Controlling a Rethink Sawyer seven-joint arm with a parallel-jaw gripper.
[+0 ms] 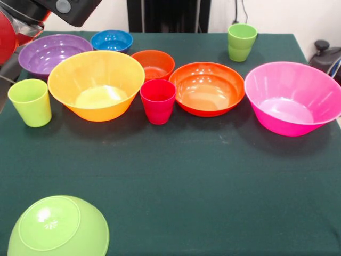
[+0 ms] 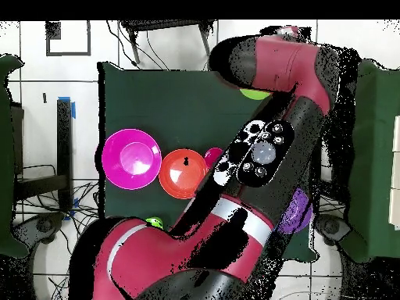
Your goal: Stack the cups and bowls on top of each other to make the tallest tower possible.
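No tower stands. The lime green bowl (image 1: 58,226) lies rim-down alone at the near left; the arm partly covers it in the overhead view (image 2: 254,94). The large pink bowl (image 1: 292,98) (image 2: 130,158) and the medium orange bowl (image 1: 208,88) (image 2: 182,172) stand upright, apart. The large yellow-orange bowl (image 1: 96,82), purple bowl (image 1: 53,53), small blue bowl (image 1: 112,40) and small dark orange bowl (image 1: 154,63) sit at the far left. The red-pink cup (image 1: 157,100) stands between the yellow-orange and medium orange bowls. Light green cups stand at the left (image 1: 31,101) and far right (image 1: 241,41). Only the arm's links (image 1: 32,16) show; I cannot make out the gripper.
The dark green cloth (image 1: 213,186) covers the table. The arm (image 2: 262,152) hides the right half of the table in the overhead view. A dark object (image 1: 326,56) sits off the table's far right edge.
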